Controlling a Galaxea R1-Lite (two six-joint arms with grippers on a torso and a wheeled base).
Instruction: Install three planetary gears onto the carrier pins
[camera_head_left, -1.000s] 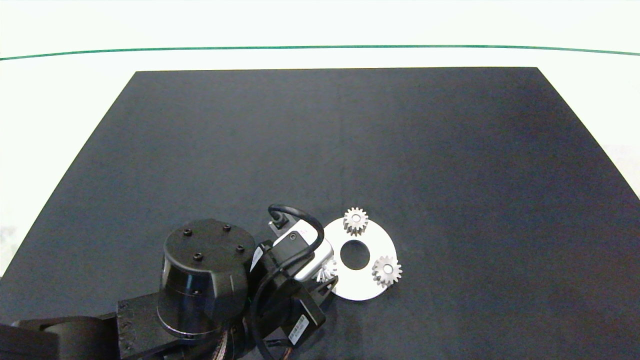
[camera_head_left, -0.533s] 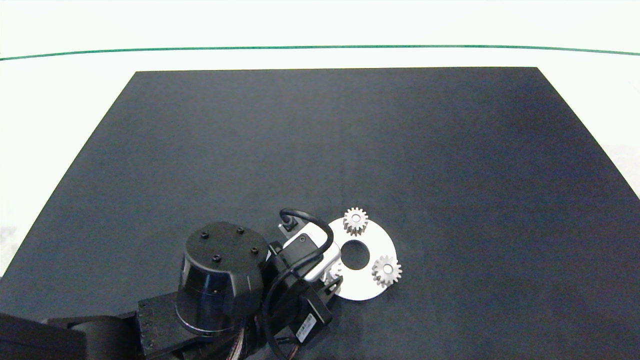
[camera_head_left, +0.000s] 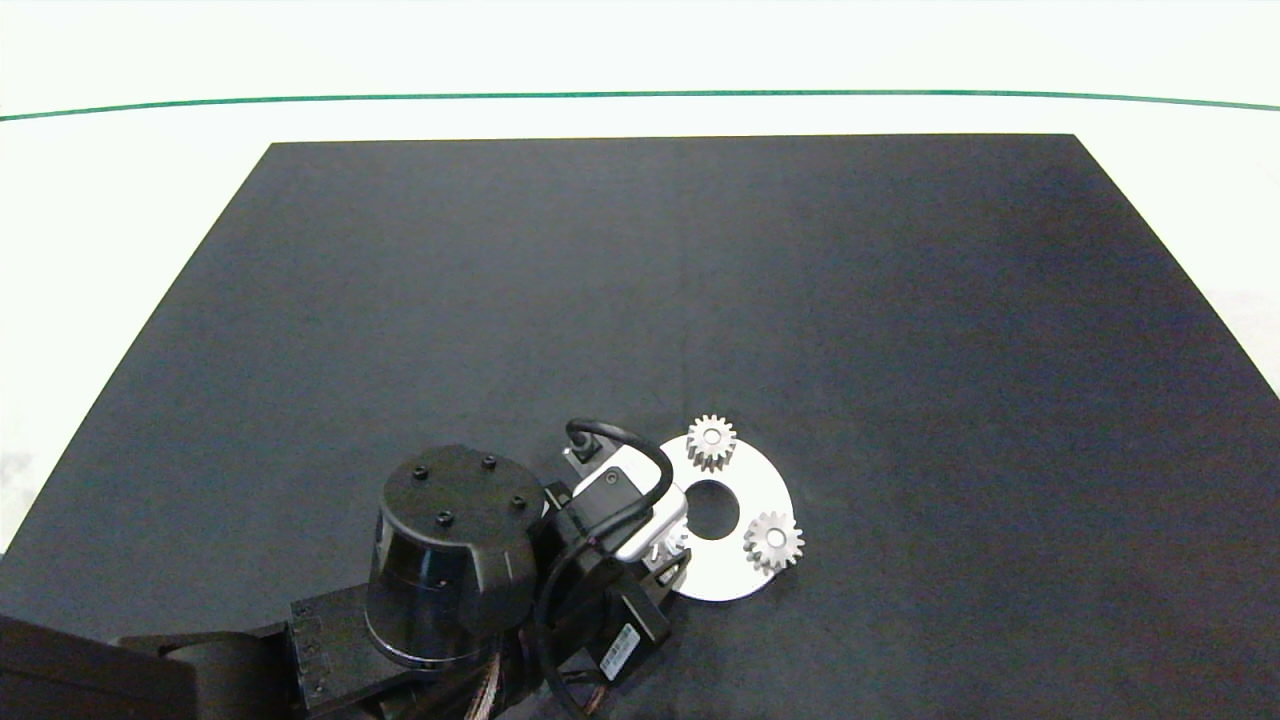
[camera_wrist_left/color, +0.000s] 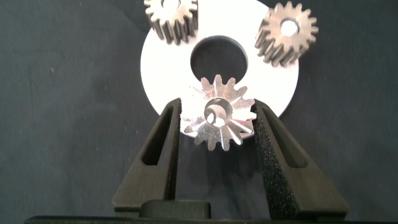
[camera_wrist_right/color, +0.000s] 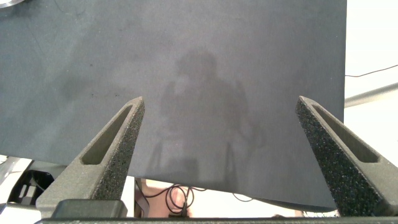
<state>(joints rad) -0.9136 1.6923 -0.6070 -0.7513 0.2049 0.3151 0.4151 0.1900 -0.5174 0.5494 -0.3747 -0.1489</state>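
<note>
Dark mat (camera_head_left: 700, 300): left gripper (camera_wrist_left/color: 216, 121) clamped on third small silvery toothed planetary gear (camera_wrist_left/color: 217, 112) over flat white round carrier disc (camera_wrist_left/color: 273, 87); centre bore on pin, lower straight w/o tilt; right gripper (camera_wrist_right/color: 227, 155) spread wide, idle.

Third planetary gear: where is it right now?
The third planetary gear is clamped between the left gripper fingers over the white disc's near-left edge.

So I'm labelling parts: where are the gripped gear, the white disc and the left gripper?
gripped gear (camera_wrist_left/color: 219, 118): left wrist view, on its hub.
white disc (camera_wrist_left/color: 163, 68): left wrist view, bare face beside its hole.
left gripper (camera_wrist_left/color: 217, 127): left wrist view, midway between fingertips.
</note>
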